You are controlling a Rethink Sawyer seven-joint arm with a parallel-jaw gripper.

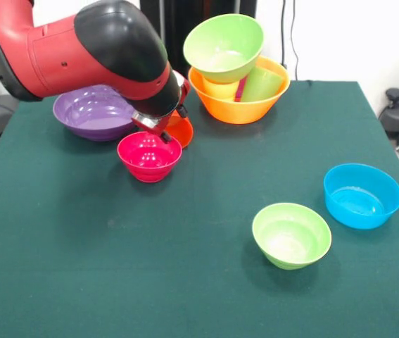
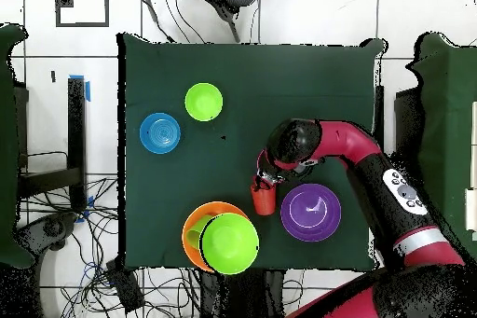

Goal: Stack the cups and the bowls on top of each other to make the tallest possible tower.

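The tower stands at the back: the large orange bowl (image 1: 238,105) holds the yellow cup (image 1: 219,89), the light green cup (image 1: 262,83) and a sliver of the purple-magenta cup (image 1: 241,89). The large light-green bowl (image 1: 224,46) sits tilted on top. The tower also shows in the overhead view (image 2: 224,240). My gripper (image 1: 160,128) is low behind the small pink-red bowl (image 1: 150,156), right at the rim of the orange-red cup (image 1: 181,131), which lies on its side (image 2: 264,200). The arm hides the grasp. In the overhead view the arm covers the pink-red bowl.
The wide purple bowl (image 1: 92,111) (image 2: 310,212) sits left of the gripper, under the arm. The small light-green bowl (image 1: 290,234) and the medium blue bowl (image 1: 362,195) stand apart at the front right (image 2: 203,102) (image 2: 160,133).
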